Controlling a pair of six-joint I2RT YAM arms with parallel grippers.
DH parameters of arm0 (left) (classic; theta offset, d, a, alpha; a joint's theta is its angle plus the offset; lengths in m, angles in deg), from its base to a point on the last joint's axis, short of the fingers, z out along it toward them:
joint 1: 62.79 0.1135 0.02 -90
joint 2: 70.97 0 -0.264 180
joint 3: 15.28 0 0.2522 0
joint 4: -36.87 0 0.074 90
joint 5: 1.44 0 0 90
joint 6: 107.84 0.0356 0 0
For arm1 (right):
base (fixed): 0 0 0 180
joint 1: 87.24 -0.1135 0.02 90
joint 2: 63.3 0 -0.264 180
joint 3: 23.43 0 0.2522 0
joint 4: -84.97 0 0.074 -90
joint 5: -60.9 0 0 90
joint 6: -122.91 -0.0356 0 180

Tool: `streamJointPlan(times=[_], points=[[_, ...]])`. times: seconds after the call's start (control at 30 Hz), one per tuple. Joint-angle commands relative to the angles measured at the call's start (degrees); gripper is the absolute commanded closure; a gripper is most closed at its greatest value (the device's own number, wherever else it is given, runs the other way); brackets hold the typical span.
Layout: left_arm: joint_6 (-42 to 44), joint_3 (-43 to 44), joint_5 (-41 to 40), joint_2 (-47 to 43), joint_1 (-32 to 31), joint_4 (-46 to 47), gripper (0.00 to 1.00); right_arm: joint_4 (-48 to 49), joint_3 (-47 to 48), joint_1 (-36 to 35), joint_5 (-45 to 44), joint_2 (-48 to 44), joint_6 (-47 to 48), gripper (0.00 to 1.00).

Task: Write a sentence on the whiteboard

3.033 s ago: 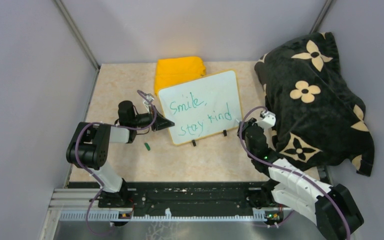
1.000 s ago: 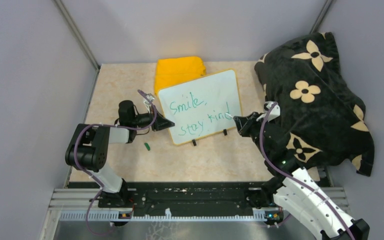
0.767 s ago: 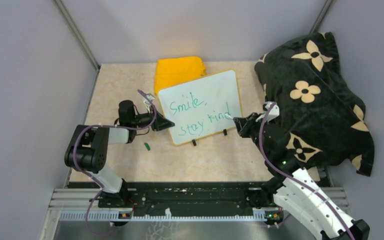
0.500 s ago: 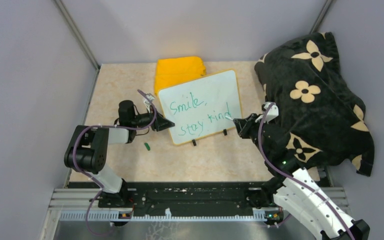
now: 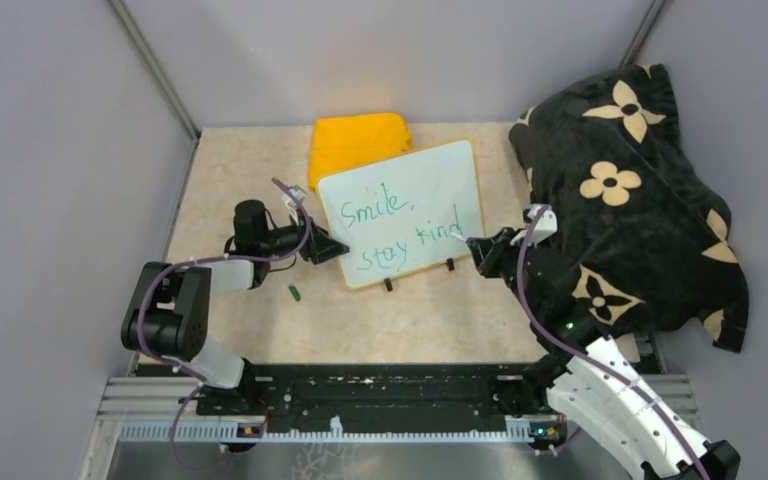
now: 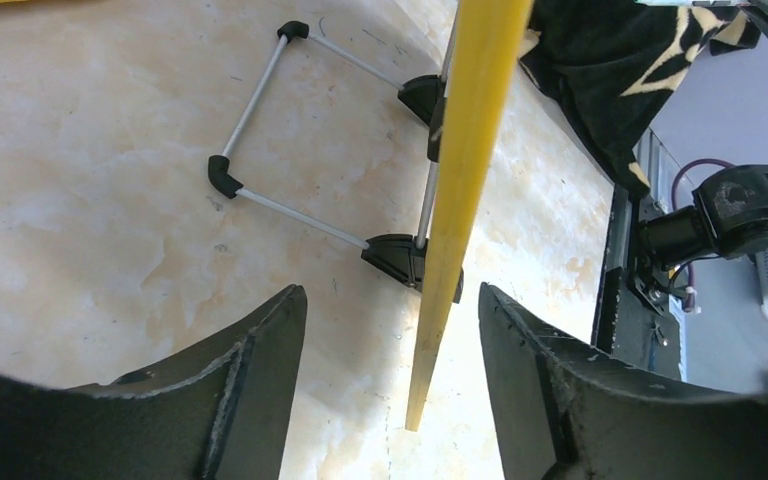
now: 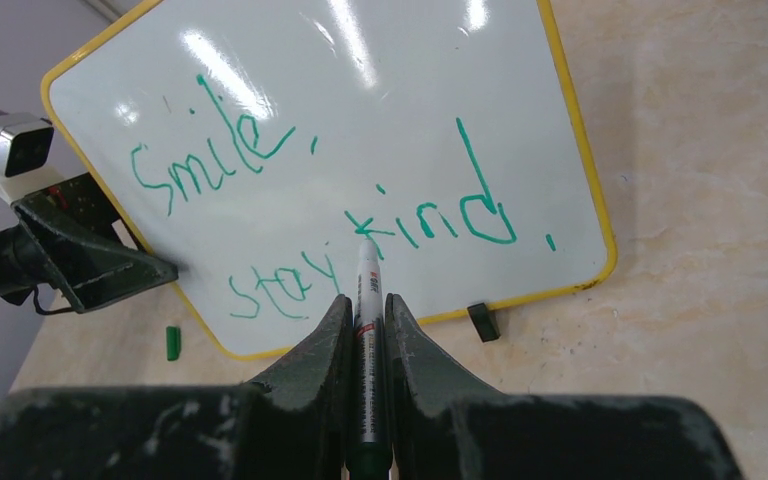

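**Reading the board with the left hand loose and the right hand on the marker**

From the overhead view I see the whiteboard (image 5: 400, 213) near the middle of the tabletop (image 5: 420, 320), turned a little so its lower edge faces me at a slant. It is propped up rather than lying flat. My left wrist camera shows a wire stand (image 6: 260, 130) behind it, joined to the board by black clips (image 6: 405, 255) on that lower edge. The sentence (image 7: 340, 200) is in green in two lines, "Smile," above "stay kind", with a dot after the last word.

My left hand (image 5: 325, 246) sits at the board's left edge. Through its wrist camera the fingers (image 6: 260, 340) stand apart with the yellow rim running between them, and there is a gap on either side. It is released and grips nothing.

My right hand (image 5: 475, 245) is at the board's lower right. Its jaws are clenched on a marker (image 7: 368, 290), which points up at the board. The tip shows just below the "k" of "kind", and I cannot tell whether it touches the surface.

A small green cap (image 5: 295, 293) lies on the tabletop just off the board's lower left corner. A folded yellow cloth (image 5: 357, 140) lies behind the board's top left corner. A black blanket with cream flowers (image 5: 620, 190) is heaped along the right side.
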Motion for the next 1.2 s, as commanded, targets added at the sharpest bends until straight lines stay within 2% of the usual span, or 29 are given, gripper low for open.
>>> streamJointPlan(times=[0.0, 0.17, 0.2, 0.23, 0.27, 0.37, 0.5, 0.67, 0.73, 0.83, 1.03, 1.17], points=[[3.2, -0.7, -2.1, -3.3, -0.6, -4.4, 0.29, 2.6, 3.1, -0.1, 1.0, -0.9, 1.0, 1.00], [6.1, -0.9, -6.5, -7.1, -0.5, -9.4, 0.18, 2.7, 3.1, -0.1, 1.5, -1.5, 1.0, 1.00], [6.2, -0.8, -7.8, -7.9, -0.5, -10.6, 0.13, 2.9, 3.3, -0.1, 1.7, -1.5, 1.0, 1.00], [6.4, -0.7, -8.8, -8.6, -0.5, -11.7, 0.03, 2.8, 3.3, -0.1, 1.8, -1.7, 1.1, 1.00], [6.4, -0.7, -10.0, -9.3, -0.6, -12.6, 0.01, 2.9, 3.4, -0.1, 1.9, -1.7, 1.1, 1.00], [6.5, -0.3, -12.3, -11.6, -0.5, -15.1, 0.01, 2.9, 3.7, -0.1, 2.1, -2.1, 1.1, 1.00], [7.7, 1.8, -17.8, -15.8, -0.5, -23.9, 0.01, 2.8, 4.1, -0.1, 3.0, -2.5, 1.1, 1.00], [5.2, 6.6, -40.4, -23.8, -0.5, -41.1, 0.01, 2.9, 4.2, -0.2, 4.8, -3.8, 1.1, 1.00], [-1.6, 8.3, -50.8, -27.6, -0.5, -48.0, 0.01, 2.9, 4.4, -0.1, 5.6, -4.2, 1.3, 1.00], [-6.5, 6.8, -60.0, -33.2, -0.5, -53.9, 0.01, 2.8, 4.8, -0.1, 7.1, -4.4, 1.4, 1.00], [-11.4, 0.4, -64.2, -44.5, -0.5, -57.0, 0.01, 2.7, 6.1, -0.6, 8.5, -2.2, 1.9, 1.00], [-12.6, 1.4, -65.9, -44.6, -0.5, -60.9, 0.01, 2.4, 9.1, -2.7, 5.4, 0.1, 3.3, 1.00]])
